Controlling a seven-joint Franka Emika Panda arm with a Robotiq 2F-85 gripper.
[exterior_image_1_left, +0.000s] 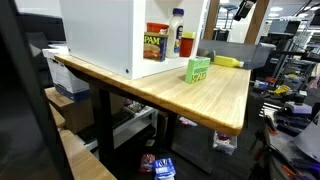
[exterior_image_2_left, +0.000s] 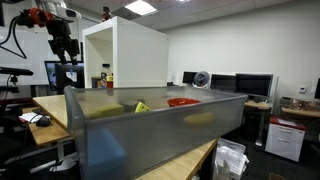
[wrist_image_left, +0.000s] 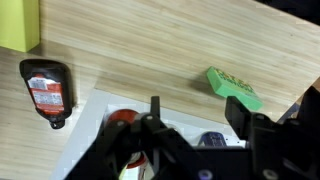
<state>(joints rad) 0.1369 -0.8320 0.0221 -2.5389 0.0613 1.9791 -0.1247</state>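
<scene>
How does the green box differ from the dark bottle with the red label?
The green box is bright green with flat sides; the dark bottle is black with a red label and rounded. The dark bottle lies on its side; the green box sits on a flat face. Both rest on the wooden table.
</scene>
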